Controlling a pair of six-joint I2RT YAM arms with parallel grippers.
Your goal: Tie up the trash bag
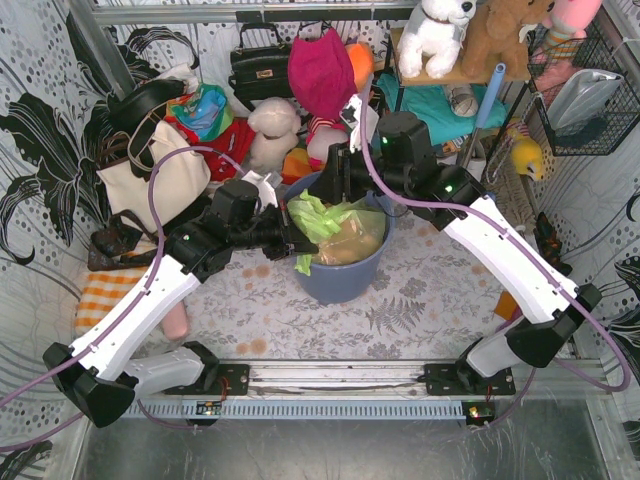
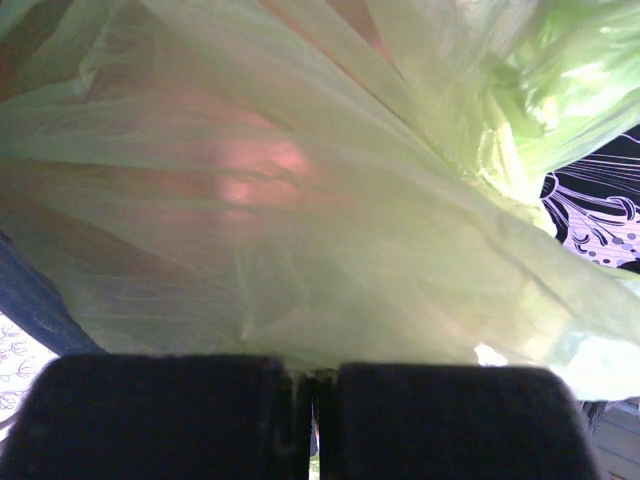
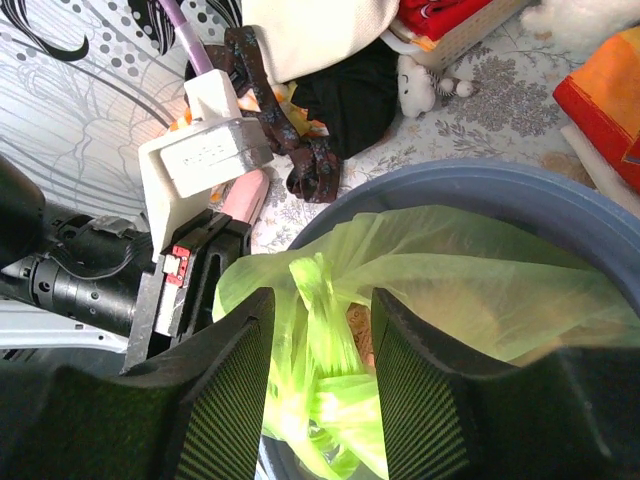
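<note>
Left of centre in the overhead view, the left gripper (image 1: pixel 297 241) was pinched tight on a fold of the trash bag (image 1: pixel 338 225), which sat mid-frame in the round blue-grey bin (image 1: pixel 345 282). Rightward, the right gripper (image 3: pixel 321 310) stood parted around a twisted strand, unclamped. Thin translucent green film wrinkled over tan paper. No finished knot showed, so most tying seemingly remained.

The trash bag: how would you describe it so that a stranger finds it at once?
At the middle of the table stands a round blue-grey bin. The trash bag sits inside it, bunched at the top. Unlike the opaque toys and handbags behind, it is thin, translucent light-green plastic.
</note>
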